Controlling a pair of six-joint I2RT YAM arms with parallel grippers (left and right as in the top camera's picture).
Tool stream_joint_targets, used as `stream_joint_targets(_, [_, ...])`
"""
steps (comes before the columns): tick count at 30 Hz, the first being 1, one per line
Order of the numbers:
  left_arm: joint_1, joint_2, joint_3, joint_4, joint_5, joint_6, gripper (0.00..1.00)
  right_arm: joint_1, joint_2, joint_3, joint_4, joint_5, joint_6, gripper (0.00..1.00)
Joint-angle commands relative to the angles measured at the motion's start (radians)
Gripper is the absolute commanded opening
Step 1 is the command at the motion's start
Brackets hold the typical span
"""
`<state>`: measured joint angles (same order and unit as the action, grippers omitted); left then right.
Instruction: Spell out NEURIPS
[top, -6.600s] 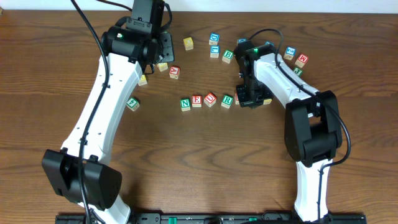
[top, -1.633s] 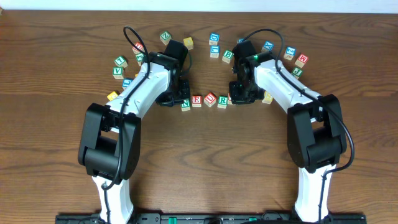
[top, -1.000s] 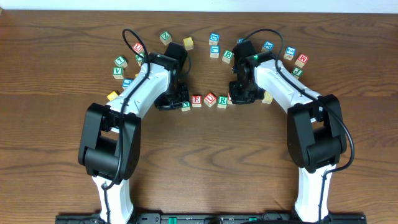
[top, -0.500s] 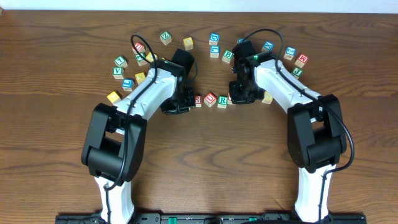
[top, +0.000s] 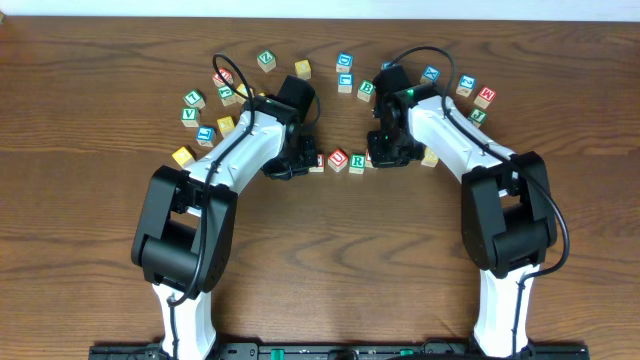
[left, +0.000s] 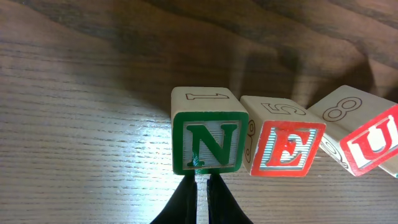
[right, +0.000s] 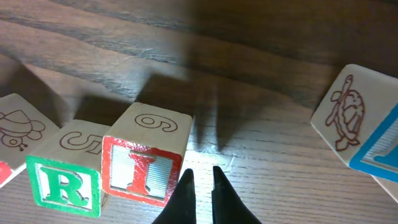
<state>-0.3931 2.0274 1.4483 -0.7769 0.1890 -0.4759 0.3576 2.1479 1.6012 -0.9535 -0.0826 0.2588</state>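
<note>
Left end effector (left: 202, 184) at N cube (left: 210, 138); contact uncertain

We see our pincer (right: 200, 186) at 6 o'clock, tips nearly together, red I cube (right: 144, 167) just beside it at 10 o'clock, green R cube (right: 64, 182) against that cube at 9 o'clock, tilted turtle cube (right: 348, 118) at 2 o'clock, wooden desk (right: 273, 186) beneath.
</note>
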Motion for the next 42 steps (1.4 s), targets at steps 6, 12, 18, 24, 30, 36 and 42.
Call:
stream_joint_targets(6, [0.005, 0.006, -0.005, 0.001, -0.002, -0.004, 0.08, 0.025, -0.001, -0.006, 0.005, -0.006, -0.005, 0.06])
stream_joint_targets(12, [0.007, 0.006, -0.005, -0.003, -0.024, 0.011, 0.08, 0.027, -0.001, -0.006, 0.007, -0.006, -0.006, 0.06])
stream_joint_targets(18, [0.035, 0.006, -0.005, -0.003, -0.024, 0.011, 0.08, 0.026, -0.001, -0.006, 0.008, -0.006, -0.014, 0.06])
stream_joint_targets(24, [0.079, 0.006, -0.005, -0.010, -0.024, 0.011, 0.08, 0.026, -0.001, -0.005, 0.000, 0.002, -0.029, 0.06])
stream_joint_targets(30, [0.083, 0.003, -0.001, -0.017, -0.016, 0.063, 0.08, 0.001, -0.001, 0.061, -0.060, 0.005, -0.052, 0.06])
stream_joint_targets(36, [0.125, -0.029, 0.058, -0.060, -0.017, 0.140, 0.08, -0.008, -0.001, 0.187, -0.131, 0.005, -0.067, 0.06])
stream_joint_targets(42, [0.238, -0.138, 0.090, -0.055, -0.017, 0.154, 0.08, 0.021, -0.001, 0.254, -0.110, -0.056, -0.066, 0.07])
